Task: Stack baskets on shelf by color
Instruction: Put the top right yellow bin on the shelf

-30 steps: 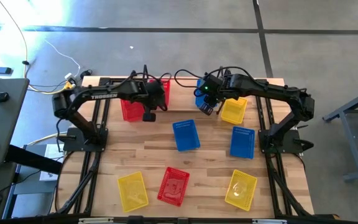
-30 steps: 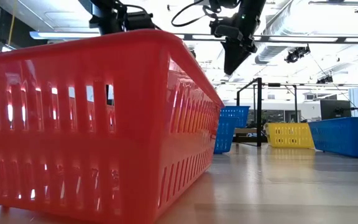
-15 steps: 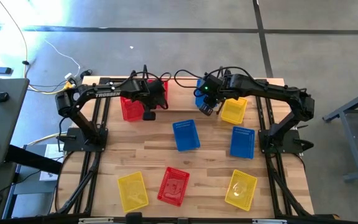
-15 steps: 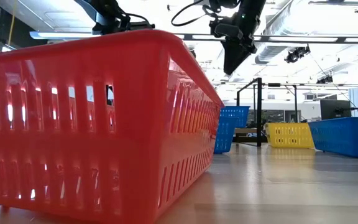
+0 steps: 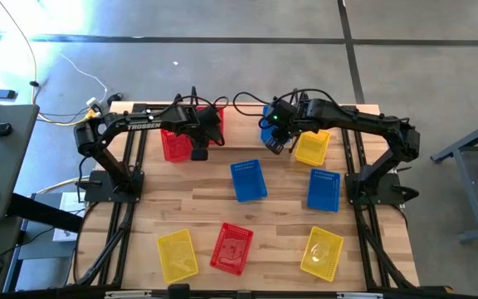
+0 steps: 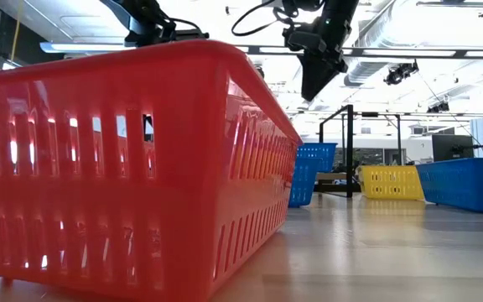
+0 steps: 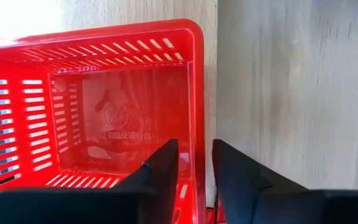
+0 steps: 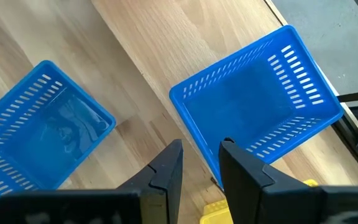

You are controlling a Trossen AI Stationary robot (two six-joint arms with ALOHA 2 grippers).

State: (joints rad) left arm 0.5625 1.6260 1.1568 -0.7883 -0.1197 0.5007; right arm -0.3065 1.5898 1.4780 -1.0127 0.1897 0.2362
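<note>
Baskets first: at the far end of the surface [image 5: 272,203] we've got a red basket [image 5: 175,143] sitting right under the left gripper [image 7: 194,180]. In the left wrist view its fingers [image 7: 160,168] stand a little apart, one on each side of the basket's side wall, and we can't tell if they actually touch the plastic. There may be more than one red basket stacked there, can't say for sure.

Over on the other side, the right gripper [image 8: 199,168] hangs above the rim of a blue basket [image 8: 257,99] at the far edge, fingers [image 8: 241,168] slightly apart with the near wall in the gap between them, nothing clamped that we can see. A yellow basket [image 5: 312,148] sits just beside it.

Mid-surface there are two more blue ones, one in the centre [image 5: 248,180] and one toward the right [image 5: 324,189]. Along the near edge: a yellow basket [image 5: 177,254], a red one [image 5: 231,247], and another yellow [image 5: 323,252].

Room-wise, we see bare wood between the far row and the middle, and more between the middle and the near row. The low view is mostly filled by the near red basket's wall.
</note>
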